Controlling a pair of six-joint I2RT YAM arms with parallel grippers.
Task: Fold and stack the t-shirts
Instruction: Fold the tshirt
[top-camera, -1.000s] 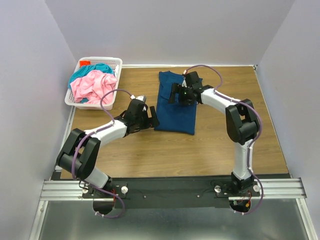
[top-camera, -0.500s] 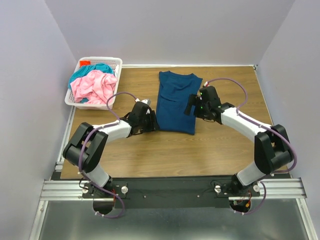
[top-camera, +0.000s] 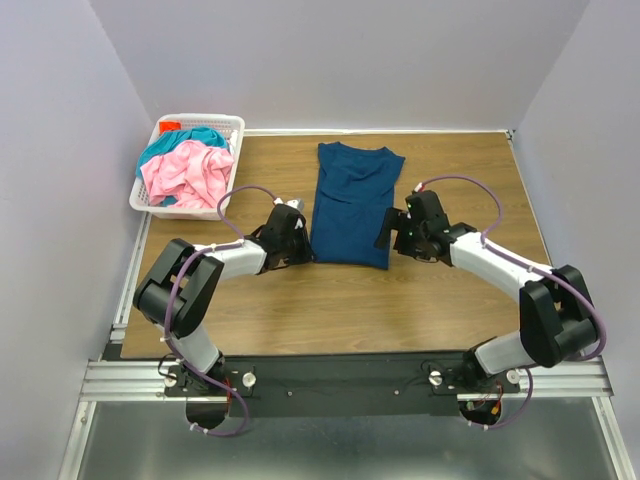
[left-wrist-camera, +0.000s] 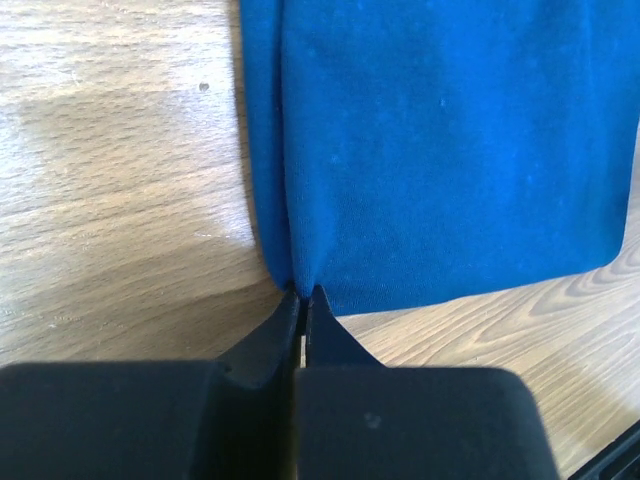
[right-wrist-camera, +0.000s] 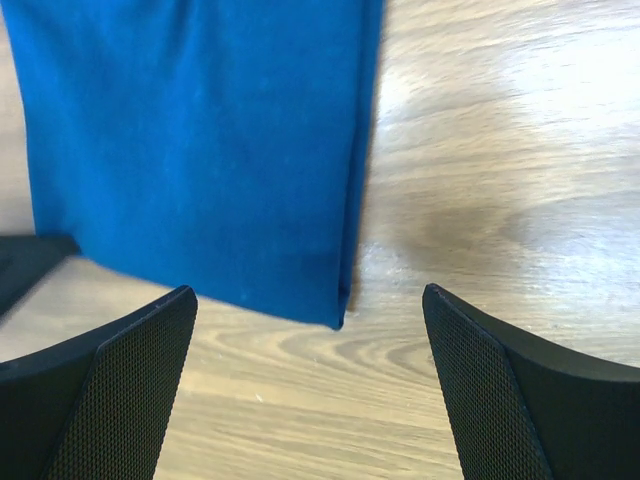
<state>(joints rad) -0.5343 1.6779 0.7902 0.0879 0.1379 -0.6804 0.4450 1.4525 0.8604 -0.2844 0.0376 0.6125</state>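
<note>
dark blue t-shirt (top-camera: 351, 205) flat on worktop (top-camera: 400, 300), one corner pinched

Folded lengthwise, mid-worktop. left jaws clenched on its near-left hem corner. right jaws spread wide at the near-right corner, gripping nothing. pink t-shirt (top-camera: 185, 172) and teal t-shirt (top-camera: 192, 136) bunched in white basket (top-camera: 236, 123), far-left corner.

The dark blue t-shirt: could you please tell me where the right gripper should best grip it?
Its near right corner. The dark blue t-shirt lies flat as a long folded strip, so come in low from its right side, jaws straddling the folded edge. The right gripper is open just there, and the left gripper seems shut on the near left corner.
</note>
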